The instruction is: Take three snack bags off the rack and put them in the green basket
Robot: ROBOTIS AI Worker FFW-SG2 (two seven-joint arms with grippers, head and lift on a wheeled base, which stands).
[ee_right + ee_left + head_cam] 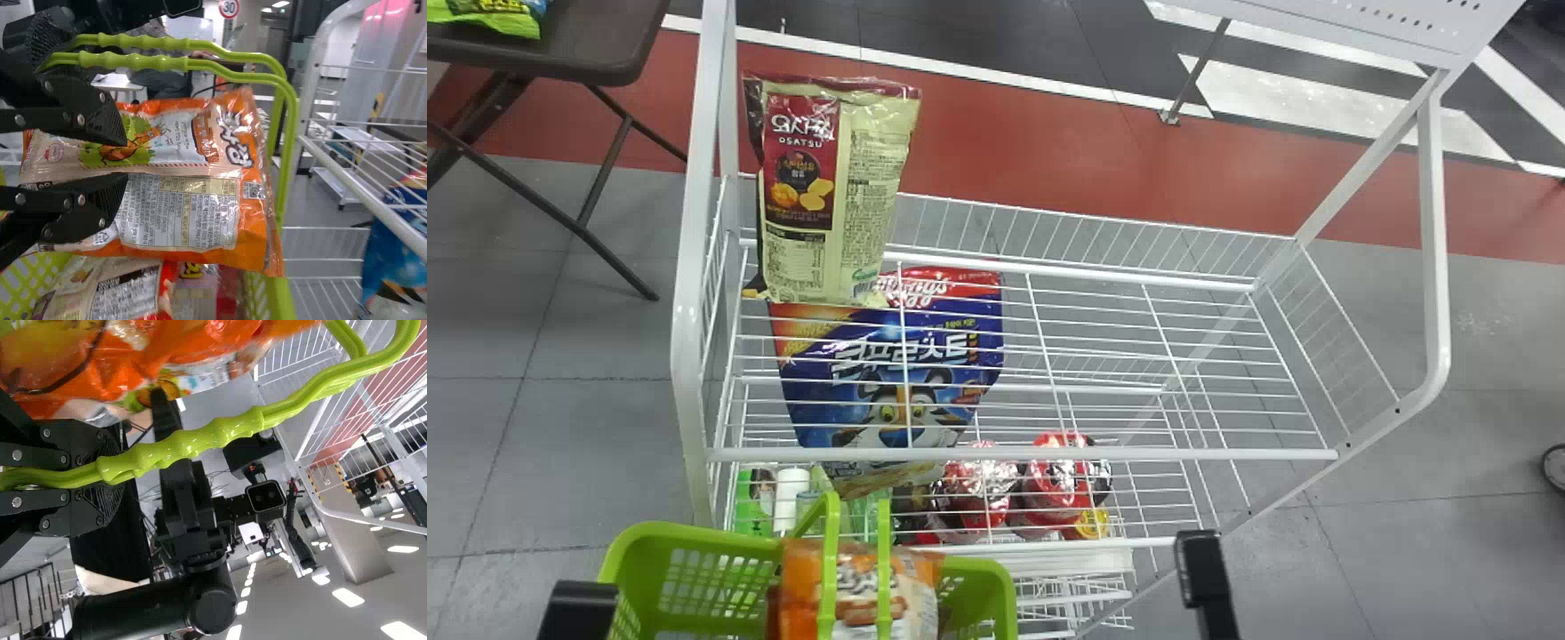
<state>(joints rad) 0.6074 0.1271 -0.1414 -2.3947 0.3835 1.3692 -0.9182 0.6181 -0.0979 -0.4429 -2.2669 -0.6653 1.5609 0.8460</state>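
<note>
- Grey floor tiles (560, 444) surround the rack (1023, 454).
- A red floor band (1049, 160) crosses beyond its far edge.
- A dark folding table (596, 44) stands past its far left corner.
- Ceiling lights (348, 597) glow.

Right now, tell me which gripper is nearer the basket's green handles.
Left: the left gripper is closed around the handles; the right gripper is off them, at the orange snack bag.

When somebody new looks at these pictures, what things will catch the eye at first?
Probably the big blue bag with a tiger, seen through white wires in the left part of the rack, and the cream-and-red bag at its left end. Then the bright green basket at the head view's bottom, an orange snack bag under its handles, which the left claw grips.
</note>
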